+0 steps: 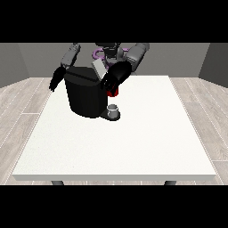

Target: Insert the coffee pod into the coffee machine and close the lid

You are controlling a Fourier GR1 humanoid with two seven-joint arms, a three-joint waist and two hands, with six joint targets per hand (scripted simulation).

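The black coffee machine (85, 95) stands on the white table (133, 142) at the back left of centre. Its grey lid (99, 68) is tilted up above the top. The hand at the view's right (115, 78) is at the machine's upper right corner, just beside the lid and above a red thing at the machine (114, 92). What this hand holds, if anything, is hidden. The hand at the view's left (55, 80) hangs beside the machine's left side, apart from it, with relaxed fingers and nothing in it.
A small grey thing (114, 109) shaped like a cup stands on the machine's dark base (109, 116). The table's front edge (116, 177) lies near the camera. Wooden floor surrounds the table.
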